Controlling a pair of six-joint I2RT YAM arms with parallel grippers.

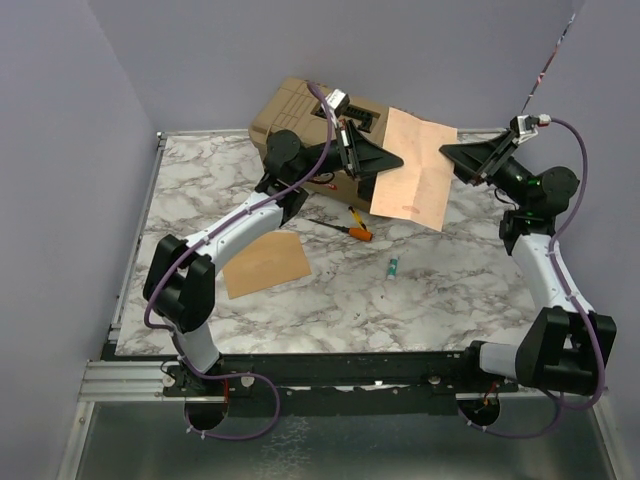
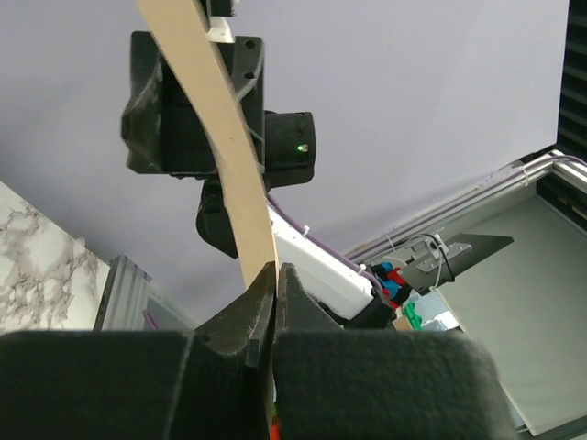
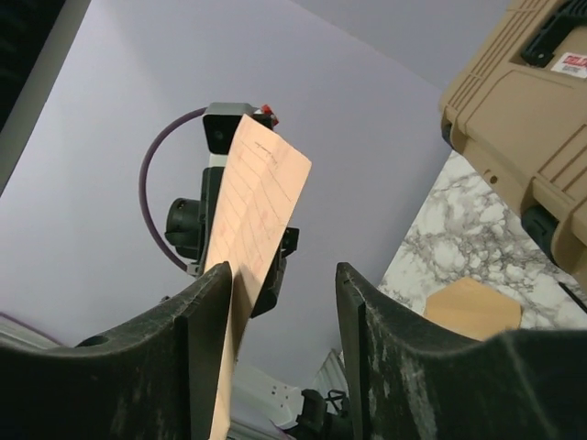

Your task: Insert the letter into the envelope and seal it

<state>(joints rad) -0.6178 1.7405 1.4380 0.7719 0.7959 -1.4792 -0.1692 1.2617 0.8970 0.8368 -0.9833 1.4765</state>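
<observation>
Top external view has the marble table [image 1: 440,290] filling the frame, with both arms rising from its near edge and leaning inward so that their wrists face each other above the far half. From a raised elbow near its base, the left arm [image 1: 235,230] runs diagonally to the middle and levels out, with the left gripper [image 1: 392,160] pointing right. Along the right side the right arm [image 1: 545,270] climbs and turns the right gripper [image 1: 450,153] leftward. A tan hard case [image 1: 295,110] sits at the back, behind the left wrist. Between the two grippers the letter [image 1: 415,165] hangs in the air, clear of the table. Left wrist view shows that gripper's jaws pinched tight on the sheet's edge. Right wrist view shows the other jaws spread wide, the sheet lying against one finger's inner face and well apart from the other finger. Flat on the table just beside the left forearm lies the envelope [image 1: 265,262], near an orange-handled screwdriver [image 1: 350,228] and a small teal tube [image 1: 393,266].
</observation>
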